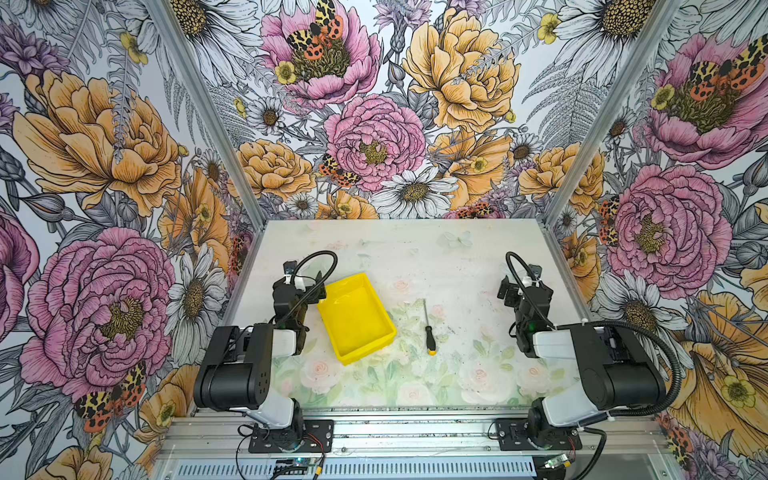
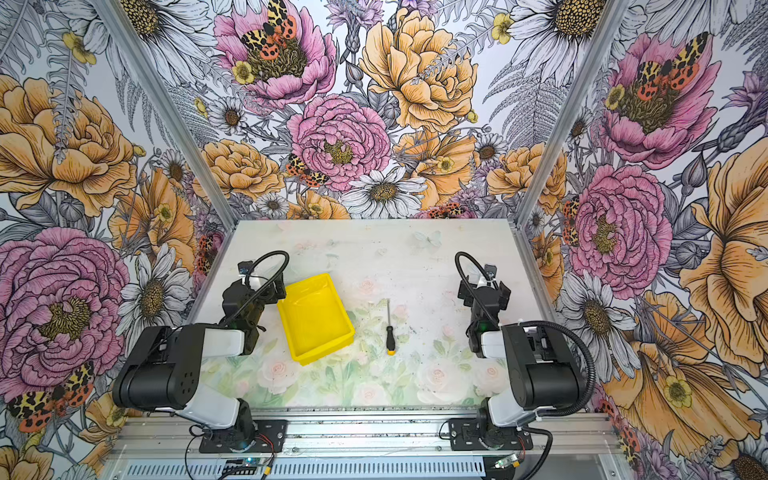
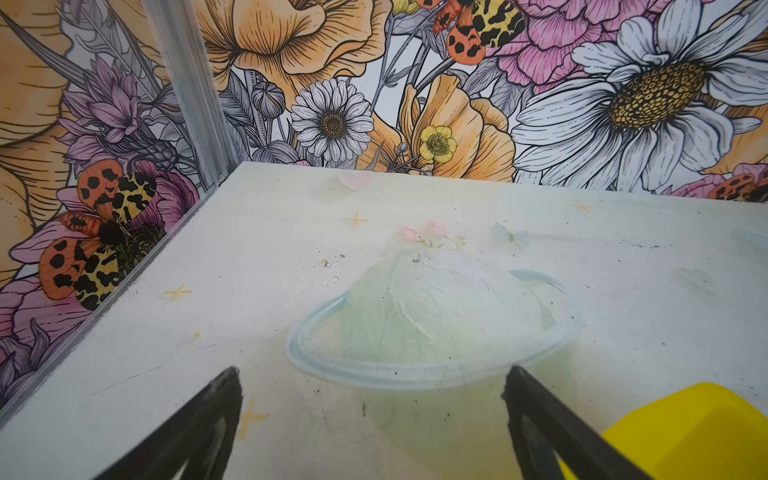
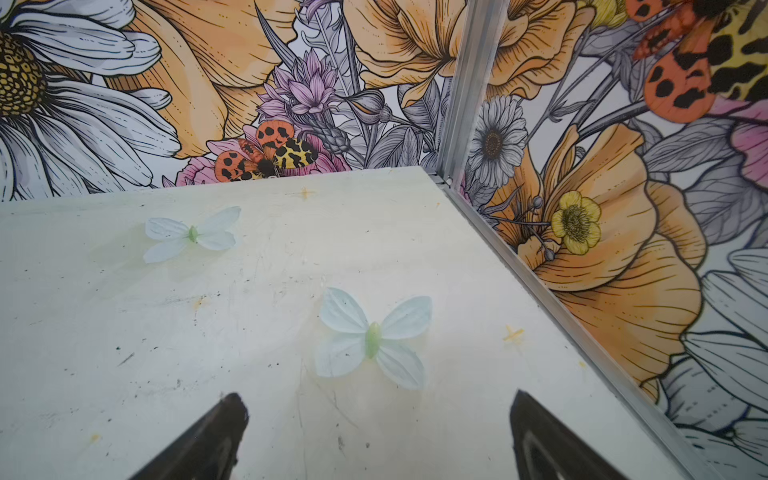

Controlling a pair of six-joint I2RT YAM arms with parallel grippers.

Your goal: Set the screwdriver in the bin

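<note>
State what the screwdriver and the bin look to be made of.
Screwdriver: thin shaft, silvery, probably bare metal; handle black with a yellow-orange cap, likely plastic or rubber, too small to tell which. Bin: bright yellow all over, smooth with soft glare on its floor and rounded moulded corners, so most likely glossy plastic.

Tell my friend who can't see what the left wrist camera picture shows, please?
The left gripper hangs open and empty over a pale painted table, its two black fingers spread wide. One corner of the yellow bin peeks in beside one finger. Big flowers and spotted moths cover the walls behind.
</note>
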